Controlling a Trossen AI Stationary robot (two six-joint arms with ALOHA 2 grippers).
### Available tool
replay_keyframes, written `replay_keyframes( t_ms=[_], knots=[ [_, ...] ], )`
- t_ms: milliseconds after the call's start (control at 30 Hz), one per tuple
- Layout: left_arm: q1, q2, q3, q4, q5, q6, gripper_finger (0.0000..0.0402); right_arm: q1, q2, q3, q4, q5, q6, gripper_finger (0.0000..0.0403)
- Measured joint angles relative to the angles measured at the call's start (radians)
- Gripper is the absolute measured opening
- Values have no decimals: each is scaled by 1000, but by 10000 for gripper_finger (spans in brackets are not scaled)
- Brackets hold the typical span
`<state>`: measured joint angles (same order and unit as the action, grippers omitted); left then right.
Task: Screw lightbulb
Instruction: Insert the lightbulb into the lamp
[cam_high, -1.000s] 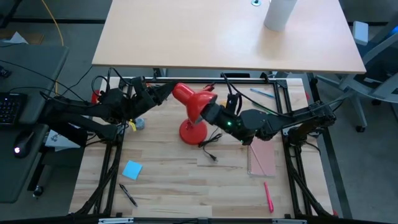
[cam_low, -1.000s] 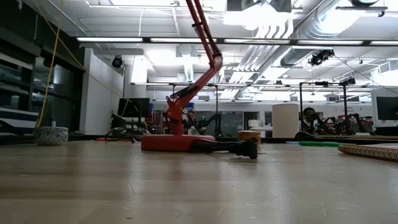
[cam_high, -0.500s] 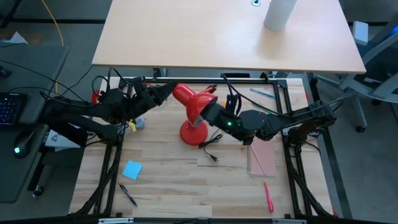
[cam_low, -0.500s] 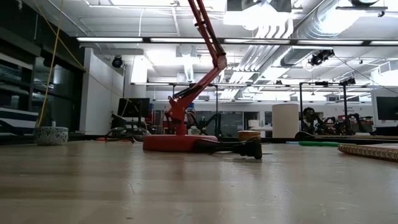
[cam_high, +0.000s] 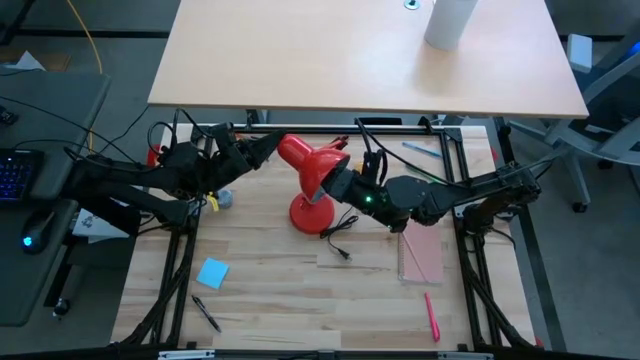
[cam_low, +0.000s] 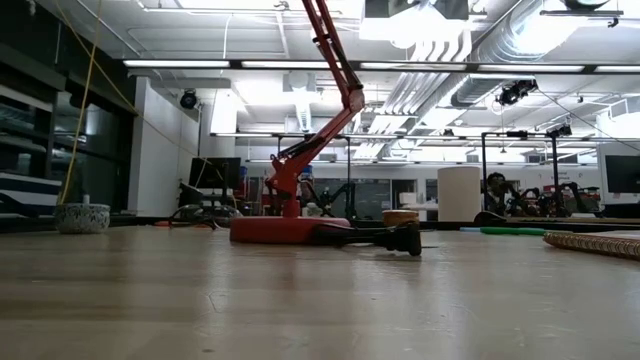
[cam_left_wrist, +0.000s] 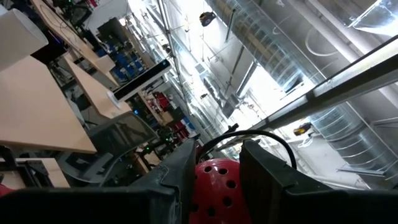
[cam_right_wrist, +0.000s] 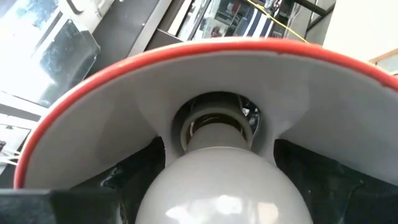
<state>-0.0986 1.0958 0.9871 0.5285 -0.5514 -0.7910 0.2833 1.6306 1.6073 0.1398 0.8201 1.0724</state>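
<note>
Gripping the lightbulb (cam_right_wrist: 214, 186) between its fingers, the right gripper (cam_high: 338, 183) holds its screw base in the socket of the red lamp's shade (cam_right_wrist: 186, 81). Beyond, the left gripper (cam_high: 268, 147) clamps the shade's back.

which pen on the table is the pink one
The pink pen lies near the front right, below the notebook; the dark pen lies front left, below the blue sticky note.

Blue sticky note (cam_high: 212, 272); pink pen (cam_high: 431, 315); notebook (cam_high: 421, 254); white cylinder (cam_high: 447, 22).
</note>
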Motion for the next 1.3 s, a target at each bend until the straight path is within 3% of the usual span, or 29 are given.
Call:
replay_keyframes(
  t_ms=[1300],
  knots=[
    [0,1,0,46,1,26,106,-9,-36,0,-39,-111,23,291]
  ],
)
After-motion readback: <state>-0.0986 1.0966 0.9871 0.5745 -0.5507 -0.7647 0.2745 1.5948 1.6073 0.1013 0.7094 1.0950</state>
